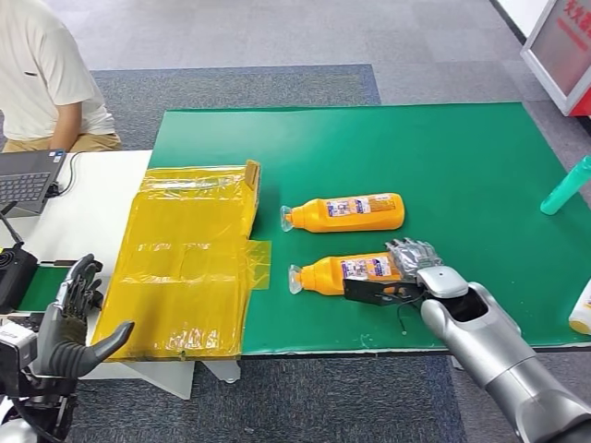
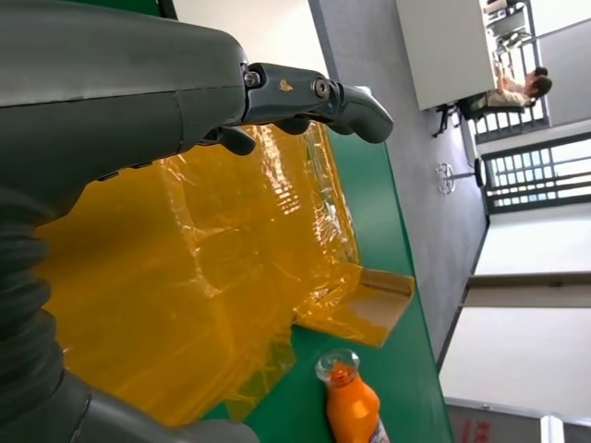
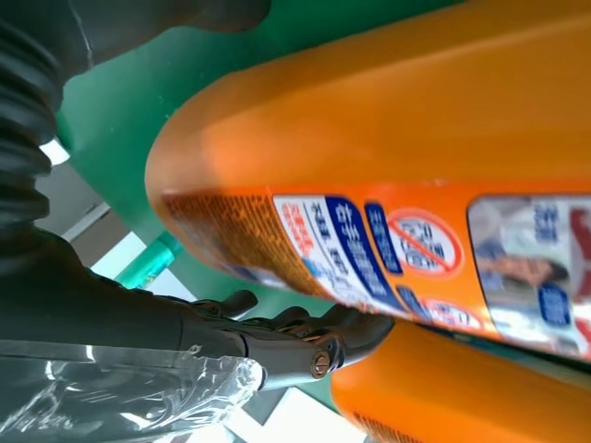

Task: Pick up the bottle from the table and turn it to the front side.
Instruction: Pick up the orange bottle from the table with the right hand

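two orange bottles lie on their sides on the green tabletop (image 1: 446, 157), caps pointing left. the near bottle (image 1: 348, 273) has its base end under the right hand (image 1: 407, 268), whose fingers (image 1: 411, 251) drape over the top of it while the thumb sits on the near side (a grasp around the base, though the bottle still rests on the tabletop). in the right wrist view that bottle's label, with blue print and a red prohibition mark, faces the camera, and a dark finger lies along its lower edge with the second bottle just past it. the far bottle (image 1: 344, 213) lies just beyond the near one, parallel to it and apart from the hand.

left of the bottles sits a flattened box wrapped in yellow film (image 1: 185, 263), its right edge close to the caps. the left hand (image 1: 73, 318) hovers off the near left corner of the tabletop, released, fingers spread and holding nothing.

a teal bottle (image 1: 566, 187) stands at the far right edge. a person in a white shirt (image 1: 49, 78) sits at far left beside a laptop (image 1: 28, 177) on a white table.
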Controlling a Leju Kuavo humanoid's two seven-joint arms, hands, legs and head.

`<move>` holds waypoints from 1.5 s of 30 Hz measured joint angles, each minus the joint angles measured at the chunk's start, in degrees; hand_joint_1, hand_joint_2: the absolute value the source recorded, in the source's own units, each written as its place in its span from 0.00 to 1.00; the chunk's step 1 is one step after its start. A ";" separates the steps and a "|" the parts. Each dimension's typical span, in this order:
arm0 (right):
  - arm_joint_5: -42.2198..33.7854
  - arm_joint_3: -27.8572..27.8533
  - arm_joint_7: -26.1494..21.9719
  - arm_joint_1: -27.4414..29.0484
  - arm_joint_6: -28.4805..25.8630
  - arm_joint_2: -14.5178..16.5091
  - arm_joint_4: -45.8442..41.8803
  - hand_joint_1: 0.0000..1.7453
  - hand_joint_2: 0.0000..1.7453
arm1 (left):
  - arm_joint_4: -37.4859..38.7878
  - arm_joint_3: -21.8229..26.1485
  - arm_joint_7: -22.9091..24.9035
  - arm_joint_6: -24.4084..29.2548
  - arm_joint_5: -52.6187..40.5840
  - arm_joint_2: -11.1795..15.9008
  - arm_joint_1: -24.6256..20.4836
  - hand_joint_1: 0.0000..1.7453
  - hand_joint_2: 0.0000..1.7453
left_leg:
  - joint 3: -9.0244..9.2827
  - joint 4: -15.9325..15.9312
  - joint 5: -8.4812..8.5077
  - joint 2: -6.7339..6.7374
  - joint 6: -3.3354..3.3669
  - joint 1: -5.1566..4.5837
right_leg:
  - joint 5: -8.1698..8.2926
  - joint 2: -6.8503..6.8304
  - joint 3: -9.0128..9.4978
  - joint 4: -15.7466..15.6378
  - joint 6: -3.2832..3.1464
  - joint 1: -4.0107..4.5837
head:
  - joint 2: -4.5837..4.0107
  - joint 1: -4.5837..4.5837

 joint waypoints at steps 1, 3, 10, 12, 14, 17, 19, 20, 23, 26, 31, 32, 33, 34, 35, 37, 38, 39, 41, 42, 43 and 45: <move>0.00 -0.01 -0.01 0.09 -0.04 0.00 0.17 0.30 1.00 | 0.00 0.00 0.00 0.01 0.01 0.05 0.00 0.00 1.00 | 0.00 0.00 0.00 0.00 0.00 0.00 | 0.00 0.00 0.00 0.00 0.00 0.00 | 0.01 0.00; 0.01 -0.03 -0.01 0.19 -0.05 0.00 0.47 0.67 1.00 | 0.00 -0.01 0.00 0.01 0.01 0.16 -0.01 0.00 1.00 | 0.00 0.00 0.00 0.00 0.00 0.00 | 0.00 0.00 0.00 0.00 0.00 0.00 | 0.00 0.01; 0.18 -0.51 -0.15 0.13 -0.52 0.02 1.25 1.00 1.00 | 0.00 -0.02 -0.17 -0.08 0.25 0.35 -0.04 0.00 1.00 | 0.01 0.00 0.00 0.00 0.00 0.00 | 0.00 0.00 0.02 0.00 0.00 0.00 | 0.01 0.00; 0.18 -0.67 -0.17 0.07 -0.63 0.04 1.41 1.00 1.00 | 0.00 -0.02 -0.17 -0.09 0.29 0.36 -0.07 0.00 1.00 | 0.01 0.00 0.00 0.00 0.00 0.00 | 0.00 0.00 0.02 0.00 0.00 0.00 | 0.01 -0.01; 0.15 -0.81 -0.21 0.02 -0.72 0.09 1.57 1.00 1.00 | 0.00 -0.02 -0.18 -0.17 0.33 0.37 -0.13 0.00 1.00 | 0.02 0.00 0.00 0.00 0.00 0.00 | 0.00 0.00 0.02 0.00 0.00 0.00 | 0.01 0.01; 0.03 -0.96 -0.42 0.04 -1.07 0.14 1.74 1.00 1.00 | 0.00 -0.03 -0.25 -0.47 0.36 0.43 -0.17 0.00 1.00 | 0.03 0.00 0.00 0.00 0.00 0.00 | 0.01 0.00 0.03 0.00 0.00 0.00 | 0.00 0.01; -0.17 -1.09 -0.64 0.18 -1.50 0.16 1.82 1.00 1.00 | 0.00 -0.05 -0.33 -0.62 0.36 0.47 -0.18 0.00 1.00 | 0.04 0.00 0.00 0.00 0.00 0.00 | 0.01 0.00 0.03 0.00 -0.01 0.00 | 0.00 0.00; -0.41 -1.25 -0.86 0.34 -1.80 0.17 1.84 1.00 1.00 | 0.00 -0.07 -0.40 -0.65 0.36 0.48 -0.15 0.00 1.00 | 0.05 0.00 0.00 0.00 0.00 0.00 | 0.01 0.00 0.04 0.00 -0.01 0.00 | -0.01 0.00; -3.36 -2.52 -2.76 1.43 -2.62 0.12 1.57 1.00 1.00 | 0.00 -0.31 -0.70 -0.69 0.20 0.46 0.10 0.00 1.00 | 0.10 0.00 0.00 0.00 0.00 0.00 | 0.01 0.00 0.06 -0.01 -0.01 0.00 | -0.01 0.01; -10.58 -5.34 -6.55 4.35 -3.35 -0.85 -0.63 1.00 1.00 | 0.00 -1.21 -1.02 -0.30 -0.41 0.41 0.69 0.00 1.00 | 0.18 0.01 -0.05 0.00 0.04 0.00 | 0.00 0.00 0.14 -0.05 0.00 0.00 | 0.01 0.01; -18.99 -10.12 -10.18 11.64 -5.00 -3.91 -7.83 1.00 1.00 | -0.03 -3.79 -1.27 1.41 -1.40 0.25 1.56 0.00 1.00 | 0.21 0.01 -0.15 0.00 0.10 0.00 | -0.02 0.00 0.19 -0.10 0.03 0.00 | 0.01 -0.01; -20.17 -10.99 -10.66 13.13 -5.33 -4.56 -9.34 1.00 1.00 | -0.03 -4.27 -1.32 1.67 -1.49 0.23 1.67 0.00 1.00 | 0.21 0.01 -0.15 0.00 0.11 0.00 | -0.03 -0.01 0.19 -0.11 0.04 0.00 | 0.00 0.00; -21.46 -11.94 -11.26 14.78 -5.70 -5.24 -10.94 1.00 1.00 | -0.04 -4.77 -1.41 1.95 -1.62 0.21 1.79 0.00 1.00 | 0.20 0.01 -0.16 -0.01 0.12 0.00 | -0.04 -0.02 0.20 -0.12 0.05 0.00 | 0.00 0.00; -22.75 -13.01 -11.94 16.62 -6.13 -5.99 -12.68 1.00 1.00 | -0.04 -5.26 -1.54 2.24 -1.75 0.20 1.95 0.00 1.00 | 0.18 0.01 -0.16 -0.01 0.13 0.00 | -0.04 -0.03 0.21 -0.13 0.06 0.00 | -0.01 0.01; -23.82 -14.15 -12.68 18.58 -6.51 -6.72 -14.45 1.00 1.00 | -0.04 -5.75 -1.70 2.53 -1.88 0.18 2.16 0.00 1.00 | 0.15 0.01 -0.17 -0.02 0.14 0.00 | -0.04 -0.04 0.21 -0.14 0.06 -0.01 | -0.01 0.01; -25.46 -16.58 -14.32 22.64 -7.05 -8.08 -17.98 1.00 1.00 | -0.04 -6.70 -2.13 3.02 -2.01 0.17 2.57 0.00 1.00 | 0.08 0.01 -0.18 -0.02 0.15 0.00 | -0.04 -0.03 0.17 -0.15 0.07 -0.01 | 0.00 0.01; -26.16 -17.83 -15.29 24.54 -7.28 -8.66 -19.62 1.00 1.00 | -0.04 -7.13 -2.35 3.18 -2.02 0.17 2.69 0.00 1.00 | 0.05 0.01 -0.19 -0.02 0.15 0.00 | -0.04 -0.03 0.14 -0.16 0.07 -0.02 | 0.01 0.01; -27.00 -19.13 -16.44 26.39 -7.52 -9.18 -21.35 1.00 1.00 | -0.04 -7.56 -2.55 3.29 -1.97 0.17 2.74 0.00 1.00 | 0.03 0.01 -0.19 -0.02 0.16 -0.01 | -0.04 -0.03 0.11 -0.16 0.07 -0.02 | 0.01 0.02; -29.31 -21.83 -19.33 30.14 -7.91 -9.91 -25.19 1.00 1.00 | -0.04 -8.40 -2.85 3.39 -1.59 0.16 2.73 0.00 1.00 | 0.01 0.01 -0.20 -0.02 0.17 -0.02 | -0.05 -0.03 0.08 -0.17 0.08 -0.03 | 0.01 0.01; -30.65 -23.26 -20.84 32.06 -8.01 -10.10 -27.34 1.00 1.00 | -0.04 -8.84 -2.96 3.46 -1.24 0.16 2.71 0.00 1.00 | -0.01 0.01 -0.21 -0.02 0.16 -0.02 | -0.05 -0.03 0.07 -0.17 0.08 -0.03 | 0.01 0.01; -31.96 -24.75 -22.32 33.97 -8.04 -10.19 -29.52 1.00 1.00 | -0.04 -9.30 -3.03 3.58 -0.80 0.16 2.66 0.00 1.00 | -0.01 0.01 -0.22 -0.02 0.16 -0.02 | -0.06 -0.03 0.06 -0.17 0.08 -0.02 | 0.01 0.00; -33.84 -27.49 -24.63 37.37 -8.05 -10.21 -33.51 1.00 1.00 | -0.04 -10.20 -3.09 3.93 -0.04 0.17 2.53 0.00 1.00 | -0.03 0.01 -0.25 -0.02 0.13 -0.02 | -0.07 -0.03 0.05 -0.17 0.08 -0.02 | 0.00 0.01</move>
